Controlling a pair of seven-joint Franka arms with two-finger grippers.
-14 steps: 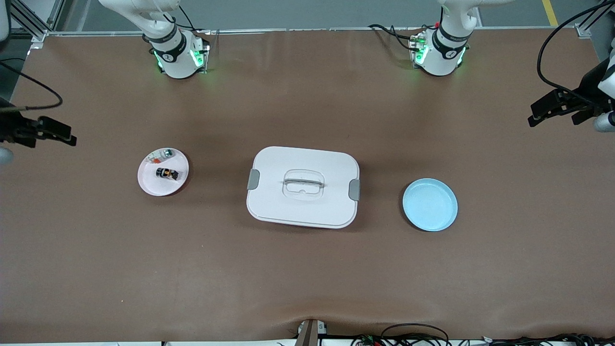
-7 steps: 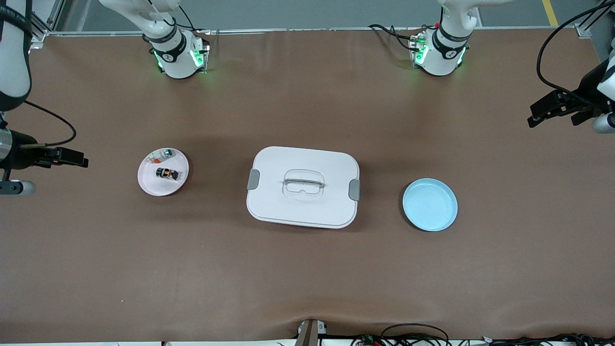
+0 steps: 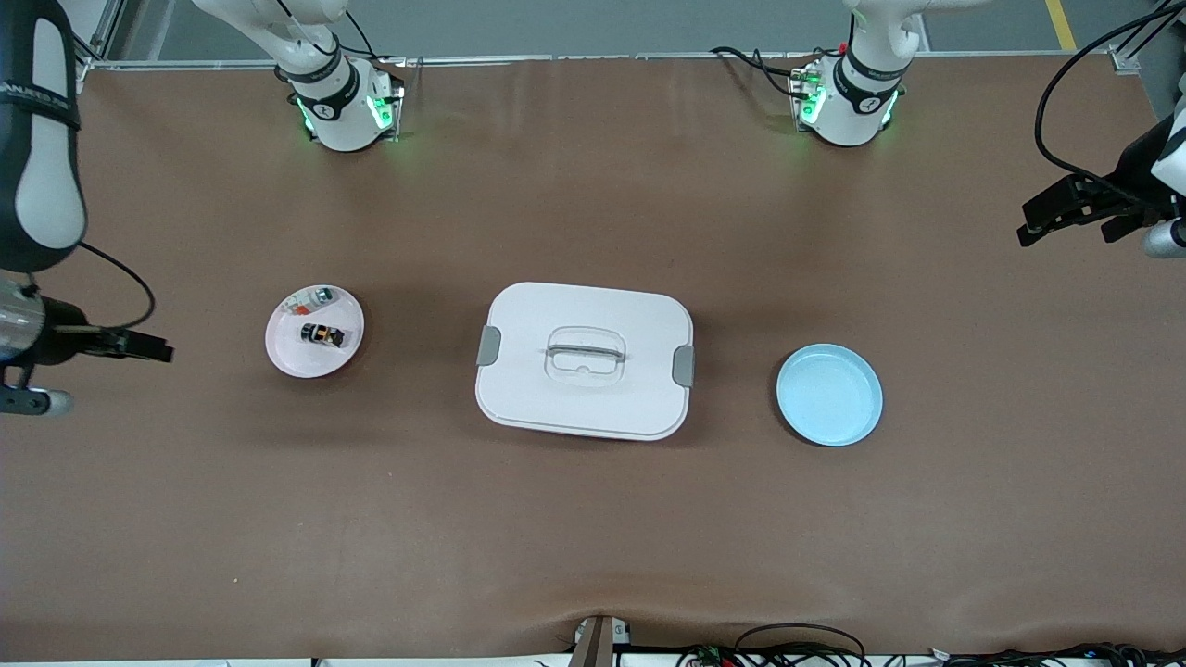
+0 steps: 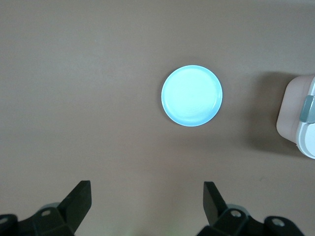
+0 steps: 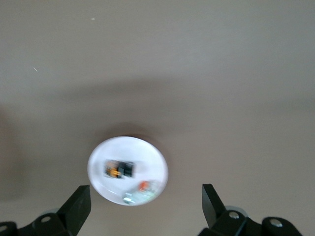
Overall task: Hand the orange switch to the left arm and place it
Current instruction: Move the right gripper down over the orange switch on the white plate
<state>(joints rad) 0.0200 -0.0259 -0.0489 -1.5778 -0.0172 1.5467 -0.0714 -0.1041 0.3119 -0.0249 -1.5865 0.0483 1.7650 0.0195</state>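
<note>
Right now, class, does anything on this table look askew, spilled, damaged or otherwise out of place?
Nothing stands out. The box sits flat and closed mid-table. The orange switch lies on the pink plate beside a small white part. The blue plate holds nothing. Both the left gripper and right gripper hang open over bare table.

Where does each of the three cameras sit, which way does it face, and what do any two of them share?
Front view: high across the table, facing both bases; box central.
Left wrist view: looks down past the open left gripper at the blue plate.
Right wrist view: looks down past the open right gripper at the pink plate holding the orange switch.
Shared: front shows both plates.
</note>
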